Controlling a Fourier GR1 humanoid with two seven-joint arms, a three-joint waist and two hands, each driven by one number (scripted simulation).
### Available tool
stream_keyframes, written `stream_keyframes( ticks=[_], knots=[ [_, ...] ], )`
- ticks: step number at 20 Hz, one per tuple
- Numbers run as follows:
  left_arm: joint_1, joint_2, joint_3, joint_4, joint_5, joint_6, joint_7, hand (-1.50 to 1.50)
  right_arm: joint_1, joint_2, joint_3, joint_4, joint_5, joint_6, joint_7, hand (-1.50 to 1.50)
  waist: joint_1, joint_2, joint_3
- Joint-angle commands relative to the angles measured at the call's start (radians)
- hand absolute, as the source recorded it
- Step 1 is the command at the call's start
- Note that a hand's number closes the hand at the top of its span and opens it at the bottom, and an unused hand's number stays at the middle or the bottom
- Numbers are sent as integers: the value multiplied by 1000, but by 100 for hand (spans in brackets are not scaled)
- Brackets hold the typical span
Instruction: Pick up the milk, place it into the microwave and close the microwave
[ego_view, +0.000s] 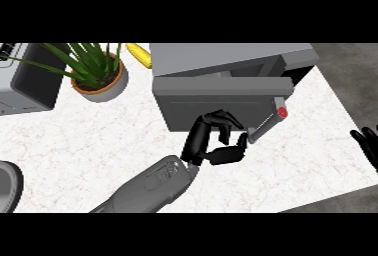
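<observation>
**Left forearm (151, 187) and left hand (214, 142) at the microwave door (214, 97); milk not in sight**

1. Milk: I see no carton on the counter (88, 145) or in either hand. It may already be inside the microwave (221, 57); I cannot tell, so I cannot describe its look.
2. Door: the grey panel's long axis runs left to right. A dark gap at its right end suggests it is not fully closed. Its handle (264, 125) and red button (280, 113) lie just right of my left fingers.
3. Left hand: fingers and thumb curled, holding nothing, just in front of the door face and nearer than the other hand.
4. Right hand (367, 145): resting open at the right edge, well apart.
5. Judged next move: push the door away from me.
</observation>
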Motion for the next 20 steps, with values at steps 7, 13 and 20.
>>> stream_keyframes(
  ticks=[7,13,20],
  knots=[
    [-123,0,36,83,135,133,35,-150,-148,-163,-158,-73,119,-61,-7,150,-57,8,0],
    [-148,0,88,55,221,162,-14,-150,-196,-199,-177,-64,171,-92,2,150,-46,30,-1],
    [-155,0,80,64,280,192,-52,-150,-242,-219,-187,-42,196,-103,-16,150,-44,40,3]
  ],
)
